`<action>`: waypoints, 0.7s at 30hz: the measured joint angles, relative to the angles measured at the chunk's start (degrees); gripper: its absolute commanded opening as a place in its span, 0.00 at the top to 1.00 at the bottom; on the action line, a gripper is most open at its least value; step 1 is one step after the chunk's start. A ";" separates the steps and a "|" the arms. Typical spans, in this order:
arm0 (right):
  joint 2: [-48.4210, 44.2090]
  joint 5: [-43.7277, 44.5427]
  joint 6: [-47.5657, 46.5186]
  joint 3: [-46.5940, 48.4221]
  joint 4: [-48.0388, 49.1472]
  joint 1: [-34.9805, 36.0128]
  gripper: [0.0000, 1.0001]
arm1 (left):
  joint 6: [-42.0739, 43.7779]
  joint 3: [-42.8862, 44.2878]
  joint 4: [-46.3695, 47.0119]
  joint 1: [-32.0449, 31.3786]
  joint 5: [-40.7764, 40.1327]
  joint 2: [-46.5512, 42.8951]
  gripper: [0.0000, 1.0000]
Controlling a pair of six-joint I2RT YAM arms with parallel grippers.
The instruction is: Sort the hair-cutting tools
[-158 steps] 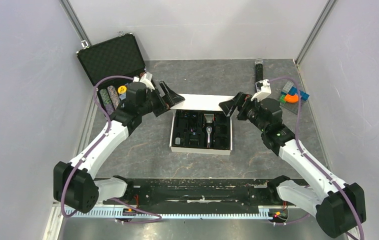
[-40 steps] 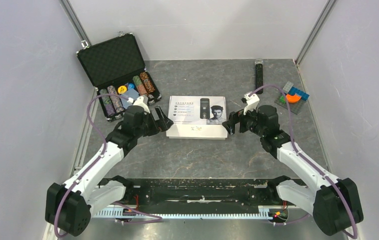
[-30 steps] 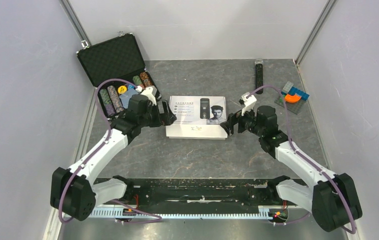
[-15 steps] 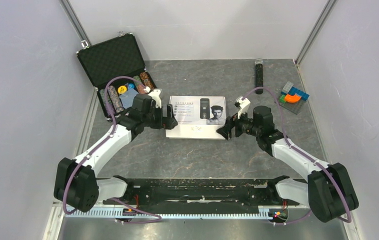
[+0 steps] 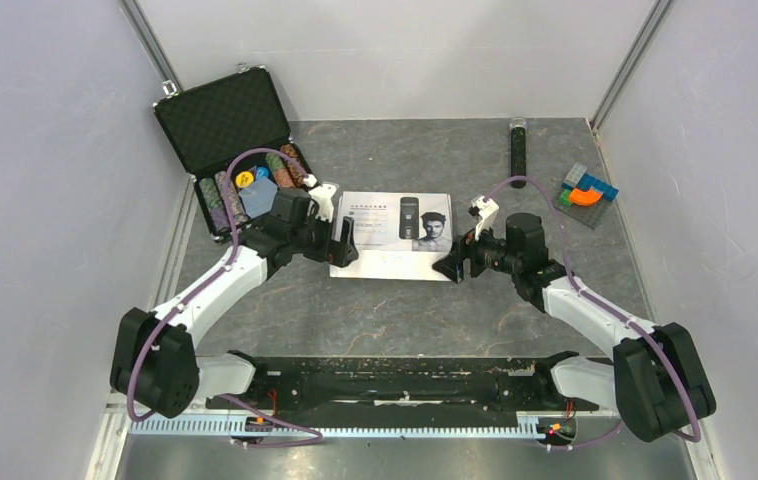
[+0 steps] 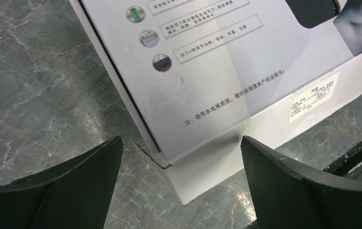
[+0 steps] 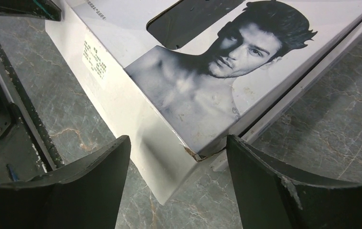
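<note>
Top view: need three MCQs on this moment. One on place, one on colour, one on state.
1. Where does the black stick lie?
A) at the far right of the table, beyond the white box
B) at the near left edge
C) on the box lid

2. What colour is the open case?
A) red
B) black
C) white

3. What state is the white box in?
A) lid off
B) tipped on its side
C) closed, lid on

Answers:
1 A: it lies alone near the far right corner.
2 B: its shell and foam lining are both black.
3 C: the printed lid sits flat on top in all three views.
</note>
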 measured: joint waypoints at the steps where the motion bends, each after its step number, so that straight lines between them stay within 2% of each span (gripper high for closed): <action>1: 0.00 -0.28 0.37 0.00 -0.02 -0.02 0.25 | 0.17 0.00 -0.20 -0.15 0.42 0.00 0.00; 10: -0.28 -1.57 3.21 0.96 -3.54 -0.02 0.26 | -0.63 0.87 -1.09 -0.48 4.11 0.00 0.03; 21: -0.26 -0.28 5.20 5.66 -11.47 -0.02 0.25 | -8.13 5.18 -8.13 -0.48 5.31 0.02 0.04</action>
